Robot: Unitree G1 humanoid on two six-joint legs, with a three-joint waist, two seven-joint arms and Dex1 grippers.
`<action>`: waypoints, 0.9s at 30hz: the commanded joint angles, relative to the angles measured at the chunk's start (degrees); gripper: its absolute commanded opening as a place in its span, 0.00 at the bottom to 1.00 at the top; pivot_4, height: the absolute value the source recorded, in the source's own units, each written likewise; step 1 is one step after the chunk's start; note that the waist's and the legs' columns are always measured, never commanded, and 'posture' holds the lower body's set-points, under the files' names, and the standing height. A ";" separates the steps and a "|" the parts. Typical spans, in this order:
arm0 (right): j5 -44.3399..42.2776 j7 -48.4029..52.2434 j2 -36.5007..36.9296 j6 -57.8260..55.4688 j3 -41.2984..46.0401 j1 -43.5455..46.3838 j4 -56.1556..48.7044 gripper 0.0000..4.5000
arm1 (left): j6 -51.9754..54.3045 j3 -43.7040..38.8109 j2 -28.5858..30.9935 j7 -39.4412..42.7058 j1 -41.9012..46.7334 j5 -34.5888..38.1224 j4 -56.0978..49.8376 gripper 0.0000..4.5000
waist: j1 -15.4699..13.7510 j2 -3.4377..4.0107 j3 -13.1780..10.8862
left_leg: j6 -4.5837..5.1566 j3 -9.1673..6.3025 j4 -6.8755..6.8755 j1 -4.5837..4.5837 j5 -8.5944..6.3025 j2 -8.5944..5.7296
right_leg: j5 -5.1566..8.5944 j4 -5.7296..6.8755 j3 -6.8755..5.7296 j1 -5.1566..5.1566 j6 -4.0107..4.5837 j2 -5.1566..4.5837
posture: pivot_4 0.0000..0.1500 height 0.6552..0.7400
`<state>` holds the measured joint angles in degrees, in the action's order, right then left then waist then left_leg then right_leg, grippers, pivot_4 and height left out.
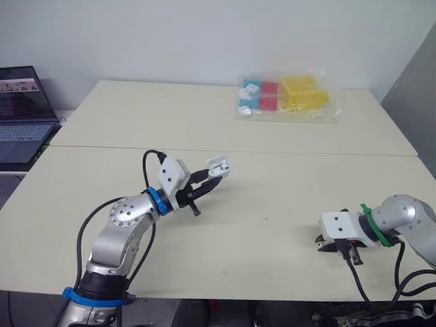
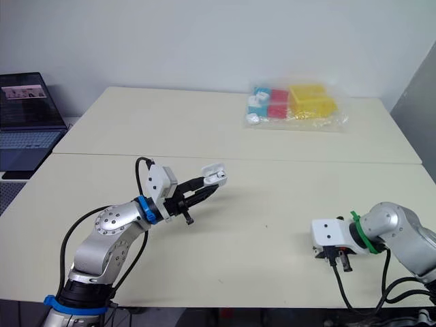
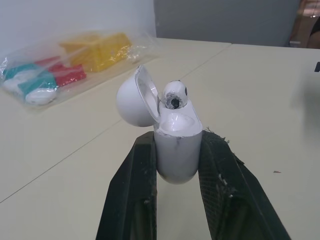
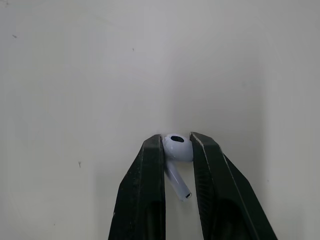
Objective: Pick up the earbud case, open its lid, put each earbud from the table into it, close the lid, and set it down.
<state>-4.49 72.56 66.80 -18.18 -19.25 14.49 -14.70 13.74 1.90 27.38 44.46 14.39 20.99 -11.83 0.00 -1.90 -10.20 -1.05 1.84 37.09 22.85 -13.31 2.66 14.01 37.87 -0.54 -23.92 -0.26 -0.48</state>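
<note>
My left gripper (image 1: 210,178) is shut on the white earbud case (image 1: 218,167), held above the middle of the table. In the left wrist view the case (image 3: 176,145) sits between the two black fingers (image 3: 135,185) with its lid (image 3: 135,97) flipped open, and one earbud (image 3: 174,94) sits in it. My right gripper (image 4: 177,142) points down at the table near the front right. It is shut on the head of a second white earbud (image 4: 177,150), whose stem hangs between the fingers just above the tabletop.
A clear plastic bag (image 1: 289,97) of yellow, red and teal items lies at the far side of the table. A laptop (image 1: 24,112) stands open off the table's left edge. A seam (image 1: 238,151) runs across between the two joined tabletops.
</note>
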 commanded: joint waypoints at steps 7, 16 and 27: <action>1.44 -0.95 -1.92 -2.46 2.65 -0.35 1.62 0.70 | 0.17 -0.98 0.52 -0.18 -0.22 0.48 -3.58 0.17 | -0.14 -0.09 0.06 | 0.00 -0.08 0.00 -0.10 0.00 0.01 | 0.02 -0.04 -0.02 0.18 0.04 0.00 | 1.00 1.00; -6.64 1.22 3.43 -9.68 13.71 -4.44 -12.03 0.70 | 0.36 -0.83 0.23 -0.51 -1.73 0.42 -4.17 0.17 | -0.11 -0.04 0.03 | 0.00 -0.13 -0.07 -0.03 0.00 0.05 | 0.04 -0.02 -0.02 0.08 0.07 0.04 | 1.00 1.00; 6.31 -4.74 8.19 -21.16 4.89 -3.46 -20.67 0.70 | -0.16 0.61 -1.24 -1.15 -2.40 -0.29 -3.91 0.17 | -0.06 -0.03 0.02 | -0.01 -0.04 -0.06 0.02 0.00 0.04 | 0.05 0.03 -0.01 -0.09 0.08 -0.03 | 1.00 1.00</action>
<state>-0.01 68.27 75.24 -39.72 -13.49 9.98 -35.04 14.57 2.11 26.60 43.32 11.57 20.84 -13.67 -0.06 -1.93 -10.18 -1.06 1.81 37.02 22.89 -13.32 2.70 14.06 37.90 -0.56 -24.02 -0.19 -0.50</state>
